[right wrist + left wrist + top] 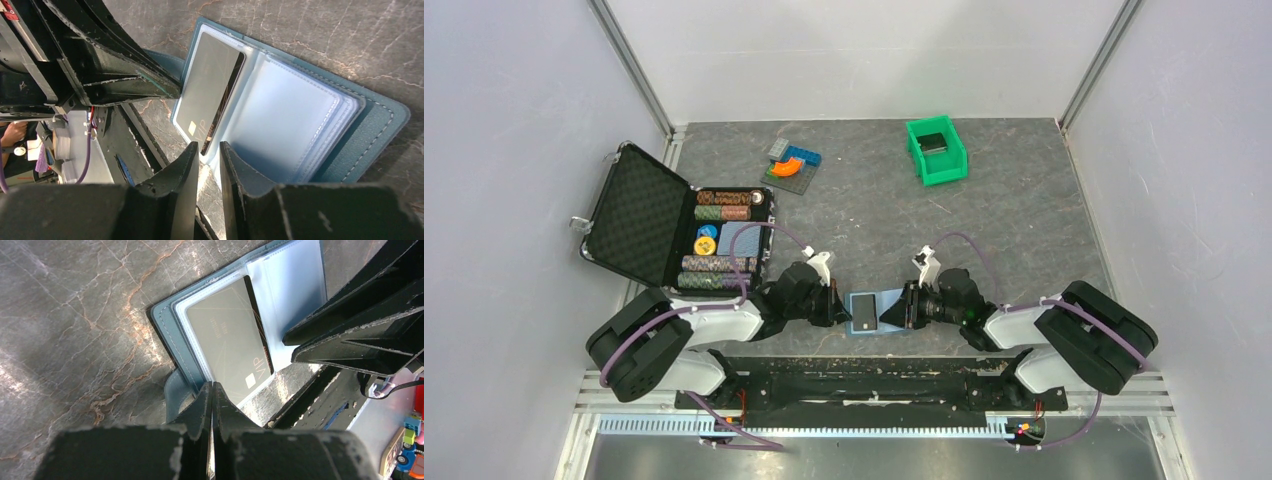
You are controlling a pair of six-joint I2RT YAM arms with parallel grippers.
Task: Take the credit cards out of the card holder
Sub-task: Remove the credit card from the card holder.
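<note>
**Open card holder between two claws at the near edge**

Closest to the arm bases, the card holder (886, 312) lies spread open on the surface (984, 220), directly between the two claws. Its teal cover faces down and its clear plastic sleeves face up. One dark credit card (210, 85) lies on the holder's left half, with "VIP" printed near a small pale square at its near end. Its long edge by the fold shows as a dark strip. I cannot tell how far it is tucked into its sleeve. The sleeves on the right half are pale and stacked.

The left claw (212, 390) is closed, its two fingers pressed flat together with no gap. Their tips meet the near left edge of the holder, beside the teal closing tab. The pictures do not show whether anything is pinched between them.

The right claw (208, 146) comes in from the other side. Its fingers stand a narrow way apart, and the near corner of the credit card and the sleeve edge sit in the gap. The gap is wider than the card, so nothing is clamped.

Farther back on the left, a black case (634, 215) stands open, with rows of poker chips (722, 205) in its tray. Beyond it, near the middle, lie some coloured toy blocks (792, 163). A green bin (959, 160) sits farthest back on the right, with something dark inside.
</note>
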